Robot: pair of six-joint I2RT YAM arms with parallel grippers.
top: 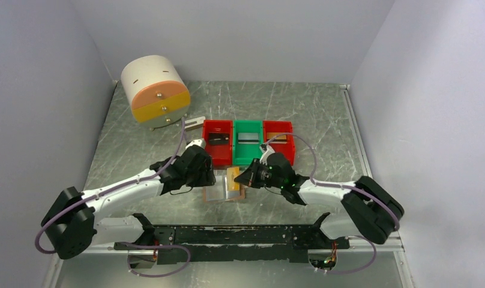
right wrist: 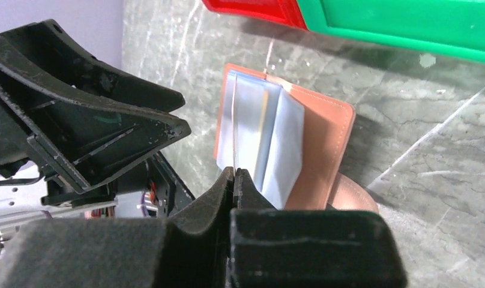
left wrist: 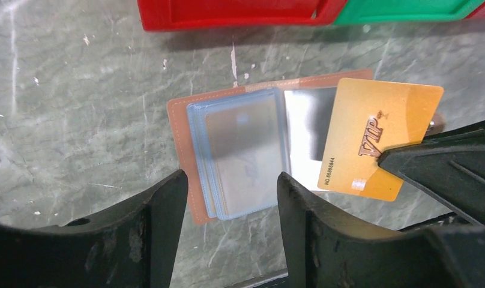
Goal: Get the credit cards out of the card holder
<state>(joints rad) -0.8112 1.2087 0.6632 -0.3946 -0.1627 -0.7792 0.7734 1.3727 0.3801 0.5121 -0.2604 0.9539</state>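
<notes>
The tan card holder (left wrist: pixel 181 156) lies open on the table, its pale blue clear pockets (left wrist: pixel 243 153) facing up. My left gripper (left wrist: pixel 231 180) hangs open just above its left edge, nothing between the fingers. My right gripper (right wrist: pixel 234 174) is shut on a gold credit card (left wrist: pixel 381 135) marked VIP, pinching its right edge; the card is tilted over the holder's right half. In the right wrist view this card (right wrist: pixel 234 135) shows edge-on. From above, both grippers (top: pixel 207 174) (top: pixel 246 177) meet over the holder (top: pixel 219 193).
Behind the holder stand three joined bins: a red bin (top: pixel 207 144) with a black card, a green bin (top: pixel 248 153) with a grey one, and a red bin (top: pixel 288 150) with an orange one. A round drawer unit (top: pixel 155 89) and a small pale block (top: pixel 195 121) sit at the back left.
</notes>
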